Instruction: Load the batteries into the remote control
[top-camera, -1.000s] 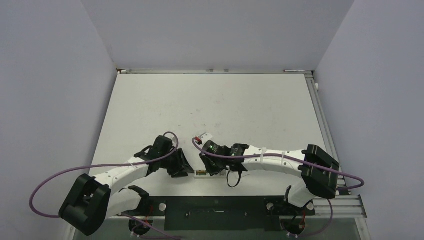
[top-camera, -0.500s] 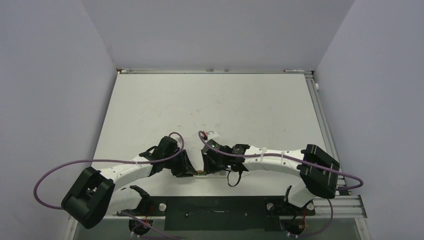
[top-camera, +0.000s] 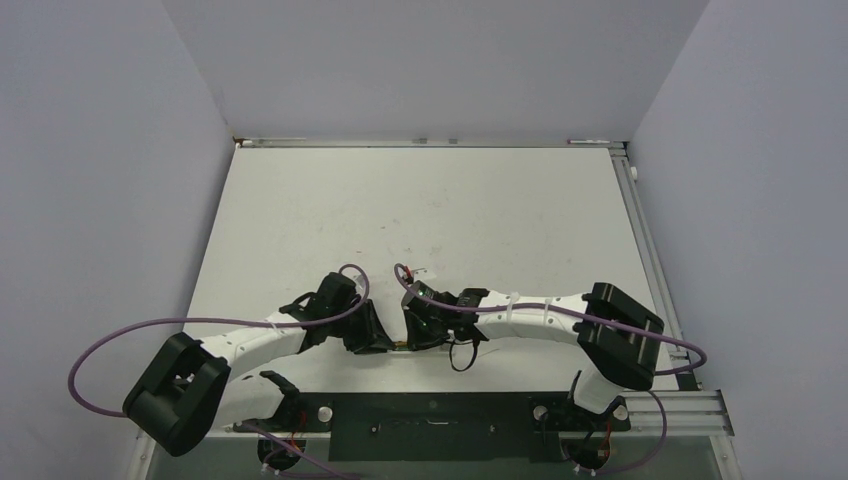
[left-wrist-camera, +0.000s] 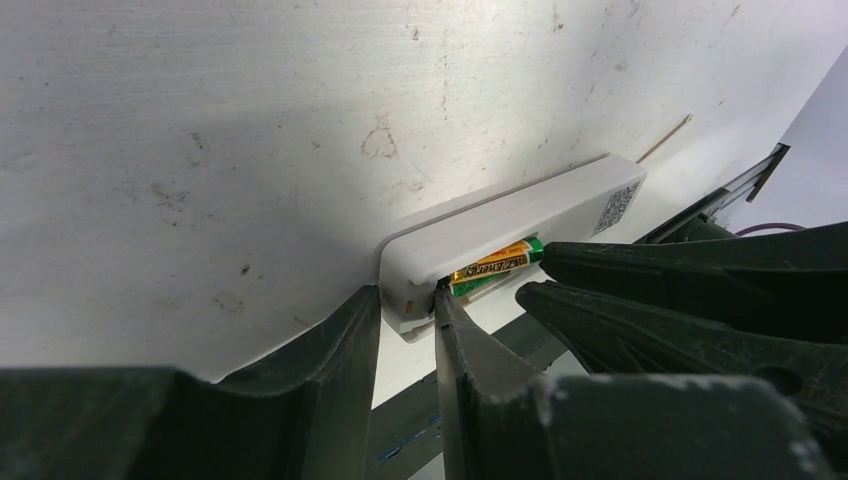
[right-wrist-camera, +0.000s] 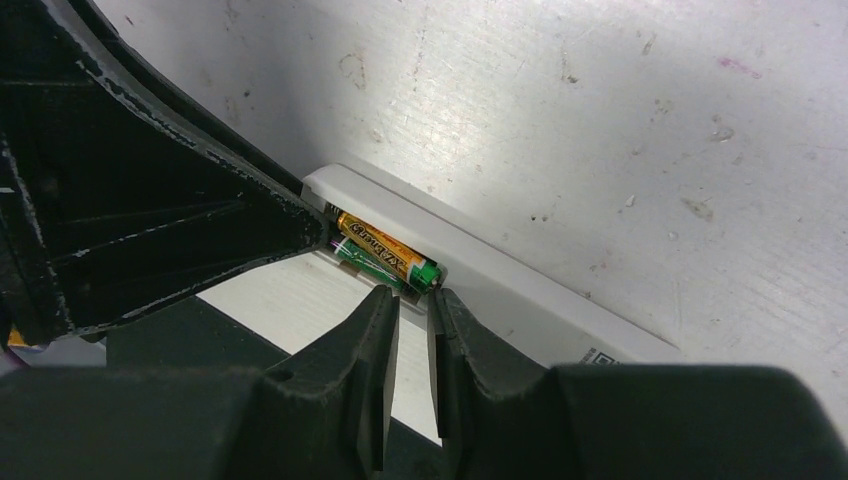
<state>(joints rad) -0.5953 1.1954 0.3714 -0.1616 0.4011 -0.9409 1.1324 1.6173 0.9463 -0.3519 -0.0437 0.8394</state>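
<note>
The white remote control (left-wrist-camera: 520, 220) lies near the table's front edge with its battery recess facing the arms; it also shows in the right wrist view (right-wrist-camera: 520, 290). A gold-orange battery (right-wrist-camera: 385, 250) with a green end lies in the recess, and a darker battery (right-wrist-camera: 362, 262) lies beside it. Both show in the left wrist view, gold (left-wrist-camera: 495, 262) and dark (left-wrist-camera: 478, 284). My left gripper (left-wrist-camera: 405, 300) is shut on the remote's end. My right gripper (right-wrist-camera: 412, 295) is shut and empty, its tips at the gold battery's green end. In the top view the two grippers, left (top-camera: 378, 340) and right (top-camera: 412, 338), meet over the remote.
The table's front edge and a dark rail (right-wrist-camera: 170, 350) lie just below the remote. A small white piece (top-camera: 424, 271) is fixed to the right wrist. Purple cables loop off both arms. Grey walls close in the table (top-camera: 420, 200).
Both grippers have closed in on the remote from either side. In the last half second the right arm's elbow has shifted left and up; the left arm holds still.
</note>
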